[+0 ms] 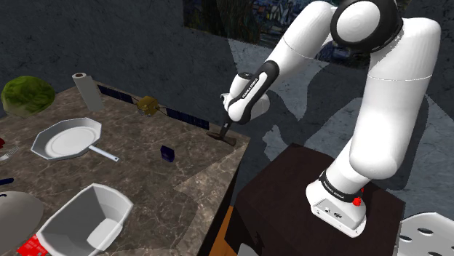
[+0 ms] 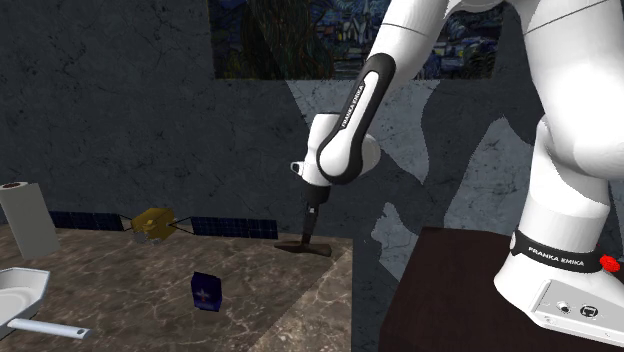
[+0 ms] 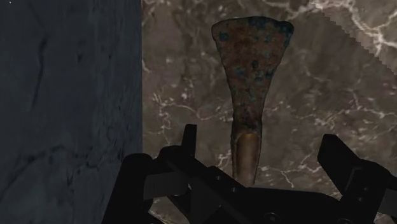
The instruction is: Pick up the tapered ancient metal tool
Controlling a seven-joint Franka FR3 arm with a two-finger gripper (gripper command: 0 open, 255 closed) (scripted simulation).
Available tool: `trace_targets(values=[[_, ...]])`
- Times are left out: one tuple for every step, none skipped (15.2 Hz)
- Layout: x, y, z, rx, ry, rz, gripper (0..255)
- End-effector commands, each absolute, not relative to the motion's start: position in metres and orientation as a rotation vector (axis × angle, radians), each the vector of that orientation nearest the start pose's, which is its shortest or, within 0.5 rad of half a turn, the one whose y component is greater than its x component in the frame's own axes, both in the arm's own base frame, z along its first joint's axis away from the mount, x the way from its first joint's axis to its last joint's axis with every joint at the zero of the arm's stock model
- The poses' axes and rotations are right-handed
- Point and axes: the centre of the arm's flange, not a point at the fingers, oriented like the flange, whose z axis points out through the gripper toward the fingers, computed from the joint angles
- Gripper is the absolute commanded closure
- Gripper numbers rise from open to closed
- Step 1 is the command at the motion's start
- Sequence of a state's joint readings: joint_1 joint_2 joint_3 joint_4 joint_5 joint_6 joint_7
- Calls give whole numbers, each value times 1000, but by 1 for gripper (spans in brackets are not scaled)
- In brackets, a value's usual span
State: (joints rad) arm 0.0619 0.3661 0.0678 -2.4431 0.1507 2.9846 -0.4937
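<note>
The tapered tool [image 3: 251,76] lies flat on the dark marbled table [image 1: 182,182], at the far corner next to the grey wall [image 3: 63,95] and closest to the dark stand [image 1: 291,196]. Its surface is rusty brown, flecked with blue-green. The broad rounded end points away from the gripper [image 3: 257,143] and the narrow shank runs back between the black fingers [image 3: 340,159]. These are spread wide, with a gap on each side of the shank — neither touches it. In the second exterior view the gripper [image 2: 312,228] hangs straight down over the tool [image 2: 305,247], its tips just above the metal.

The words "FRANKA EMIKA" run in white along the arm's dark forearm joint [image 2: 352,108] and again on the black band [image 2: 555,256] above the arm's base. A small dark blue box [image 2: 205,291] stands well apart from the tool on the table and carries a pale mark on its face — too small to read. Farther along the wall sit a golden satellite model [image 2: 153,222] with dark blue panels and a paper towel roll [image 2: 28,218]. A white pan [image 1: 67,140] and a white bin [image 1: 87,218] lie nearer the camera in the shoulder view.
</note>
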Motion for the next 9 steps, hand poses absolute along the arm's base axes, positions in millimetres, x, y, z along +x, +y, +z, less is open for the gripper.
trace_targets(values=[[499,56,161,-3014,-729,-288,0],[499,56,156,-3014,-729,-288,0],[499,56,151,-3014,-729,-288,0],[499,56,146,-3014,-729,-288,0],[499,56,140,-3014,-729,-288,0],[499,56,132,-3014,-729,-288,0],[498,56,132,-3014,-729,-288,0],[499,56,132,-3014,-729,-288,0],[499,56,132,-3014,-729,-288,255]])
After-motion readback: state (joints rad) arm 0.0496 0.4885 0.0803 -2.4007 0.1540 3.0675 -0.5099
